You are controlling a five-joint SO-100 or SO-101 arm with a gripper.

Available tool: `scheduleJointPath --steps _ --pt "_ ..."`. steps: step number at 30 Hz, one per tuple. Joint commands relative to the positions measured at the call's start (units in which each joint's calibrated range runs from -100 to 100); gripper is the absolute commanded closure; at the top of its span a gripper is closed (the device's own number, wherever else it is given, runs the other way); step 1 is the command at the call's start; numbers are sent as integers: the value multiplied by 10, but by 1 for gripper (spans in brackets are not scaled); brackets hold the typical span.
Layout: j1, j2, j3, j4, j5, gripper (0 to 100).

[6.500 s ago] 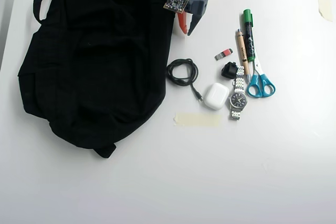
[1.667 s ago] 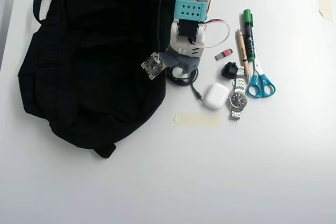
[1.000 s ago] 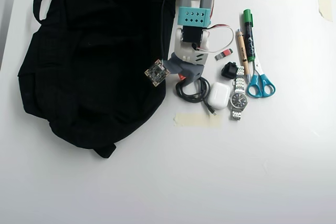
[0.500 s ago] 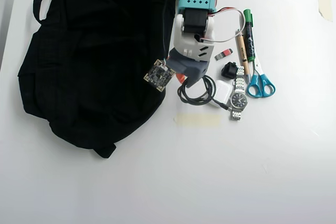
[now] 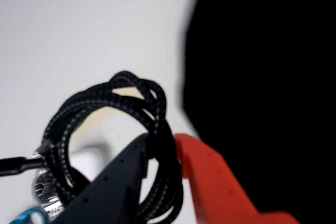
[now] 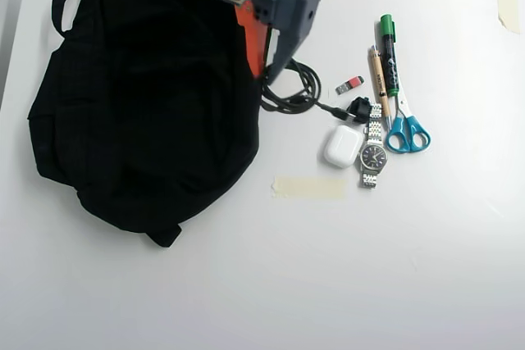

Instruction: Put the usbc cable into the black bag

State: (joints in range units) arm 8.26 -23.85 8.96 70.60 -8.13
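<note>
In the wrist view, the fingers (image 5: 163, 148), one black and one orange, are closed on the coiled usbc cable (image 5: 105, 103), pinching its strands between them above the white desk (image 5: 63, 24). The black bag (image 5: 262, 77) fills the right side.

In the overhead view, the cable (image 6: 299, 92) lies just beside the bag's (image 6: 139, 104) right edge, with a white earbud case (image 6: 342, 146), a watch (image 6: 373, 156) and blue-handled scissors (image 6: 406, 125) near it to the right.

No text can be read anywhere (print on the green marker (image 6: 389, 53) stays illegible).
</note>
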Motion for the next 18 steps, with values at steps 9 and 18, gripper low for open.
scheduleJointPath --steps 9,18 --pt "69 -371 358 -113 10 98" --pt "377 -363 389 -190 24 98"
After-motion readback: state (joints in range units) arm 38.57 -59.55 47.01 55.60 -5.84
